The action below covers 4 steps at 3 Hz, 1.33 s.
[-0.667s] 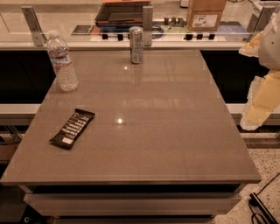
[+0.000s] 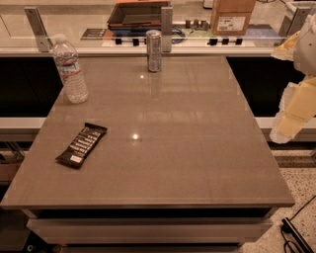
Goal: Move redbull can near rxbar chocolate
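The redbull can [image 2: 154, 51] stands upright at the far edge of the grey table [image 2: 187, 148], near its middle. The rxbar chocolate [image 2: 82, 144], a flat black bar with white text, lies at the left front of the table, well apart from the can. My gripper [image 2: 289, 121] is with the cream-coloured arm at the right edge of the view, off the table's right side and far from both things. It holds nothing that I can see.
A clear plastic water bottle [image 2: 70, 69] stands at the table's far left. Behind the table runs a counter with a cardboard box [image 2: 232, 15], a dark tray [image 2: 138, 14] and metal brackets [image 2: 167, 27]. Cables [image 2: 296, 237] lie on the floor at the lower right.
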Tool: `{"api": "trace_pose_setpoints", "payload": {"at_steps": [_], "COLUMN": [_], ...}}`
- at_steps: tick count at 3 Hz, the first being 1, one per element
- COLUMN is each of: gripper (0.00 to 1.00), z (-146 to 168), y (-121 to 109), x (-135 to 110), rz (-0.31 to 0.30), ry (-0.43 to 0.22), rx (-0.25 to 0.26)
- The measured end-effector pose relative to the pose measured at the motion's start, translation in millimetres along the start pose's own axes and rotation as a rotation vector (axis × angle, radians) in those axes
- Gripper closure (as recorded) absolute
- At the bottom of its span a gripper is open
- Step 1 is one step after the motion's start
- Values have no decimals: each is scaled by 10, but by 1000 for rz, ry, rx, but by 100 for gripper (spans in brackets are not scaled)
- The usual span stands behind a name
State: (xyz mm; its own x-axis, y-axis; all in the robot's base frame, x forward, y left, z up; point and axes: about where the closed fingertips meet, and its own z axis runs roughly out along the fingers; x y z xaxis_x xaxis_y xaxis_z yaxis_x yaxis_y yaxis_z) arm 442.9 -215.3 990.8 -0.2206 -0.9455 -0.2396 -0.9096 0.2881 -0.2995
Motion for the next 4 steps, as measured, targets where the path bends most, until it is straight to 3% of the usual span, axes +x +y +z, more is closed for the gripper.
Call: {"api": "trace_pose_setpoints", "payload": {"at_steps": [1, 2, 3, 4], "gripper": [0, 0, 0, 0], "z": [88, 216, 250, 250], "y": [-106, -325, -669, -975], "x": [67, 92, 31, -104], "rz": [81, 207, 282, 310], "ry": [-77, -204, -307, -375], "rx": [33, 101, 188, 256]}}
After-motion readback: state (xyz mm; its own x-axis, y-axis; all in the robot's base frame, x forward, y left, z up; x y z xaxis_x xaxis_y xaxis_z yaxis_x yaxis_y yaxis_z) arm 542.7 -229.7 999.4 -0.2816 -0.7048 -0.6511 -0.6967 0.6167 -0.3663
